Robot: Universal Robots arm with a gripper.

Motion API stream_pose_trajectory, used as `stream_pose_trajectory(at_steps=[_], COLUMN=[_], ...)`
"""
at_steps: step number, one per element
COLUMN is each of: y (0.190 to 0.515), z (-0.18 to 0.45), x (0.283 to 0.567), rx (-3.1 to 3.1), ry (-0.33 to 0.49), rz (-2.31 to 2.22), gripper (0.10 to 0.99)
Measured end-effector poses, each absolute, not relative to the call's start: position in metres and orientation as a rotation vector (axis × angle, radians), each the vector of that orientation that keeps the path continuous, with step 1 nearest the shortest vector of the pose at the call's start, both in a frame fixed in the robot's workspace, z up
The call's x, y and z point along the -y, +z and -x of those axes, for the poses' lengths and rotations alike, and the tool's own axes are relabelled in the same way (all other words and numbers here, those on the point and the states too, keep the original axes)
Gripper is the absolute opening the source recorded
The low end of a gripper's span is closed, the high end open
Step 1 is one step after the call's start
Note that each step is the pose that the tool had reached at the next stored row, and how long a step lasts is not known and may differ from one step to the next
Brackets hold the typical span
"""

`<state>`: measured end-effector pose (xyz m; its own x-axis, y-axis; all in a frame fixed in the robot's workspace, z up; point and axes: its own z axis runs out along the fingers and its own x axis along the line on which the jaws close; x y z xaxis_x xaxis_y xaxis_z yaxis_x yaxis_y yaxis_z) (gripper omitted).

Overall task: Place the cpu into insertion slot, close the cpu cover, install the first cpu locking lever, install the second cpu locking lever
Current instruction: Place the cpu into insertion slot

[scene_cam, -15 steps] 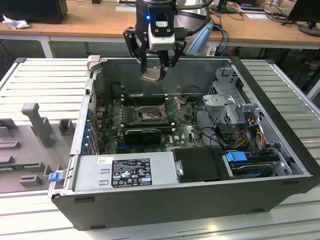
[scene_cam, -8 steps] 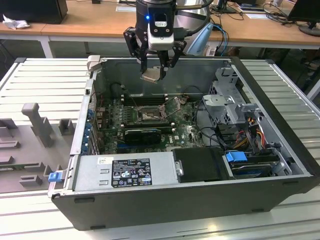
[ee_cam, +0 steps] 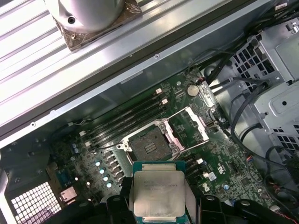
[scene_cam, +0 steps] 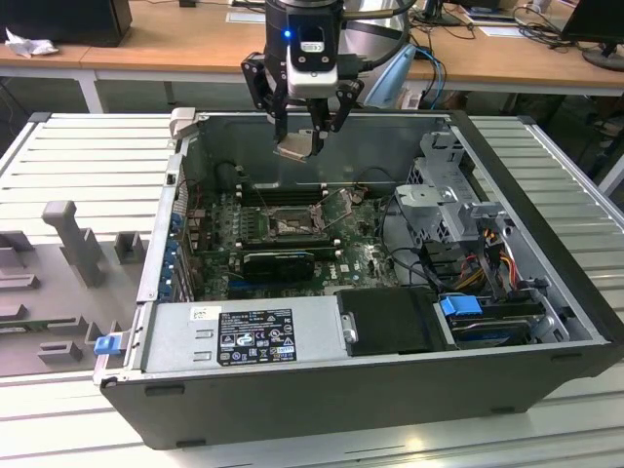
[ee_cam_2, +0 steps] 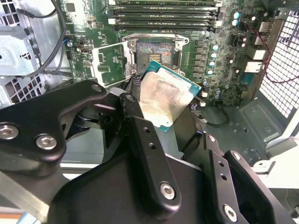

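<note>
1. The cpu (scene_cam: 295, 146) is being gripped between the two fingers of the tool (scene_cam: 302, 133), so the tool is closed on it.
2. In the exterior view, the cpu is being held in the air, tilted, above the open computer case (scene_cam: 390, 390).
3. In both wrist views, the cpu's pale silver top is being shown, with a black finger (ee_cam: 119, 205) pressed on each side.
4. The insertion slot (scene_cam: 291, 222) is being seen down on the green board (scene_cam: 361, 258), with its dark middle uncovered. It is well below the cpu.
5. The cpu cover (ee_cam: 189, 125) is being seen flipped open, just beside the slot.
6. The long black memory slots (scene_cam: 278, 192) are being seen just beside the insertion slot.
7. The case is being carried by a ribbed grey surface (scene_cam: 78, 146).
</note>
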<state>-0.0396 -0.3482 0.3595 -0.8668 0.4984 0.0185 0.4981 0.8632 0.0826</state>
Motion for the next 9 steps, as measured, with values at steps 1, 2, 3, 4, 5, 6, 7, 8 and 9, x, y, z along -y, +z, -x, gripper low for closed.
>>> stream_pose_trajectory(at_steps=[1,2,3,4,5,6,7,8,9], y=[0.3596,0.3595,0.3595,0.3595,0.3595,0.3595,0.3595,0.3595,0.3595], z=[0.0396,0.0396,0.0396,0.0396,0.0396,0.0396,0.0396,0.0396,0.0396], x=[0.3482,0.3482,0.3482,0.3482,0.3482,0.3482,0.3482,0.3482,0.3482], rx=[-3.027,-3.026,-3.025,-3.024,-3.023,-3.022,-3.021,-3.020,-3.019], ry=[0.133,0.133,0.133,0.133,0.133,0.133,0.133,0.133,0.133], rz=[-0.815,-0.820,-0.822,-0.827,-0.830,-0.832,-0.836,-0.838,-0.842], gripper=[0.529,0.529,0.529,0.529,0.529,0.529,0.529,0.529,0.529])
